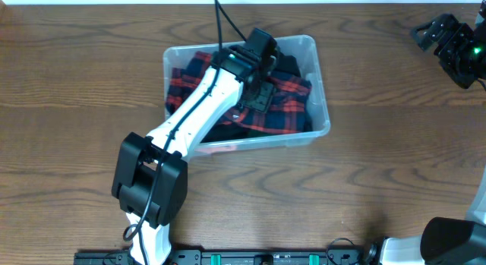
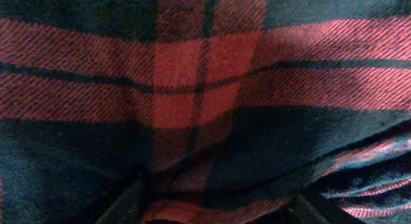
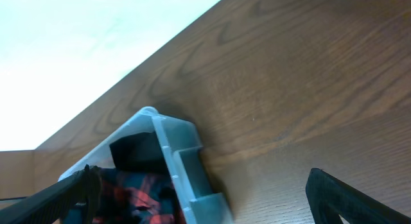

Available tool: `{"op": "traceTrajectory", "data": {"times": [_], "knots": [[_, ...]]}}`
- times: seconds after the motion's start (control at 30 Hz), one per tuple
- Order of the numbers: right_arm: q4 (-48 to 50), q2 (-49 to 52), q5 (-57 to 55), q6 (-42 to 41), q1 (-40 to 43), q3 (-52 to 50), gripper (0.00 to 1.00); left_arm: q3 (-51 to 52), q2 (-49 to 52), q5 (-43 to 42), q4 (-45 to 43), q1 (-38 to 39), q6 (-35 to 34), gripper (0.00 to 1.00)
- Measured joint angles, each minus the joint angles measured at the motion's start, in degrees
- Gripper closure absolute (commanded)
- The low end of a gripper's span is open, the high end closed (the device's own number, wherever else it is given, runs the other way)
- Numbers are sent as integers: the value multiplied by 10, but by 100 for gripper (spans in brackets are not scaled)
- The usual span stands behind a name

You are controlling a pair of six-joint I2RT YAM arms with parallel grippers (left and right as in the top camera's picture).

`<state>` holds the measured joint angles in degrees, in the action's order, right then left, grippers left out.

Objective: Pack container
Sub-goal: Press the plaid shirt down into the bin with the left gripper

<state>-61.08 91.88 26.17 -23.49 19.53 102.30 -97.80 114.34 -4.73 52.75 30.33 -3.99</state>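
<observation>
The clear plastic container (image 1: 322, 89) stands at the table's middle back, holding a red and dark blue plaid cloth (image 1: 287, 107). My left gripper (image 1: 262, 84) is down inside the container, pressed on the cloth. In the left wrist view the cloth (image 2: 192, 89) fills the frame, and the gripper's (image 2: 218, 211) fingers sit wide apart at the bottom corners with folds between them. My right gripper (image 1: 454, 39) is open and empty at the far back right. In the right wrist view (image 3: 202, 179) it looks at the container's corner (image 3: 186, 163) and the cloth (image 3: 138, 193).
The left arm (image 1: 190, 121) reaches over the container's front left rim. The wooden table (image 1: 380, 189) lies around the container. Its back edge (image 3: 173, 38) shows in the right wrist view.
</observation>
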Motion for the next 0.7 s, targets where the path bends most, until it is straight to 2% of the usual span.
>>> {"op": "traceTrajectory", "data": {"times": [0.1, 0.13, 0.37, 0.53, 0.7], "knots": [[0, 0, 0, 0, 0, 0, 1, -9, 0, 10, 17, -2, 7, 33], [0, 0, 0, 0, 0, 0, 1, -12, 0, 13, 24, -1, 7, 28], [0, 0, 0, 0, 0, 0, 1, -16, -12, -14, 35, 8, 8, 28], [0, 0, 0, 0, 0, 0, 1, -16, -12, 2, 38, 41, 3, 22], [0, 0, 0, 0, 0, 0, 1, -16, -12, 31, 37, 88, -18, 22]]}}
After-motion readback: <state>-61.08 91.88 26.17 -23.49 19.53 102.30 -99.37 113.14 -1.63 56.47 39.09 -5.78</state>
